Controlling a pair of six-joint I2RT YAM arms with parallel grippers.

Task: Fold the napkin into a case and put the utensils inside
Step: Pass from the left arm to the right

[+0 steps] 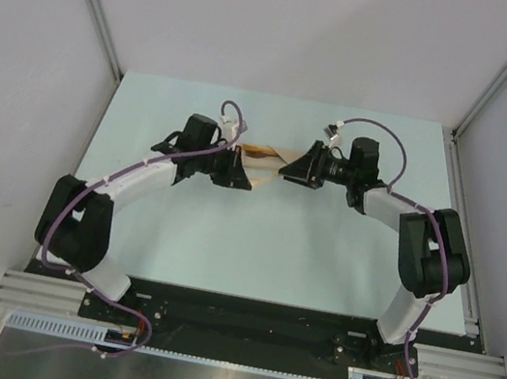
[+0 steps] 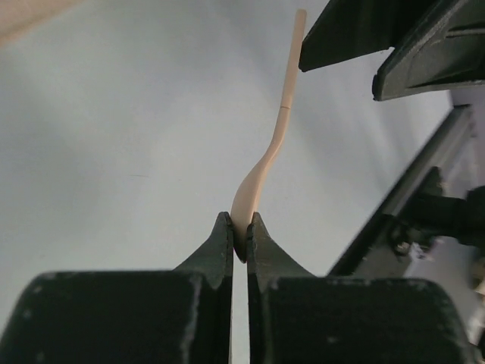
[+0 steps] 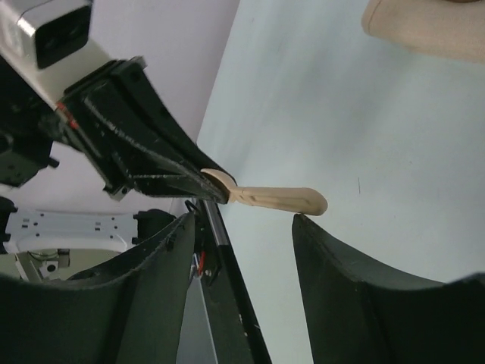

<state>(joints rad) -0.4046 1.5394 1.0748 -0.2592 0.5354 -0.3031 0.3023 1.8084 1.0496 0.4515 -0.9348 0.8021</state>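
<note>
My left gripper point(image 2: 241, 227) is shut on the bowl end of the light wooden spoon point(image 2: 282, 114), held above the table. The spoon's handle point(image 3: 276, 199) points toward my right gripper point(image 3: 242, 224), which stands open, its right fingertip just under the handle's end. In the top view the two grippers, left point(image 1: 254, 178) and right point(image 1: 284, 171), meet tip to tip at mid-table. The beige napkin point(image 1: 269, 154) lies folded just behind them, partly hidden by them, and its edge point(image 3: 424, 26) shows in the right wrist view. A brown streak point(image 1: 259, 148) shows on the napkin, too small to identify.
The pale blue table point(image 1: 255, 239) is walled by white panels point(image 1: 21, 60) on the left, right and back. A metal rail point(image 1: 466, 237) runs along the right edge. The arm bases stand on a black plate point(image 1: 240, 320) at the near edge.
</note>
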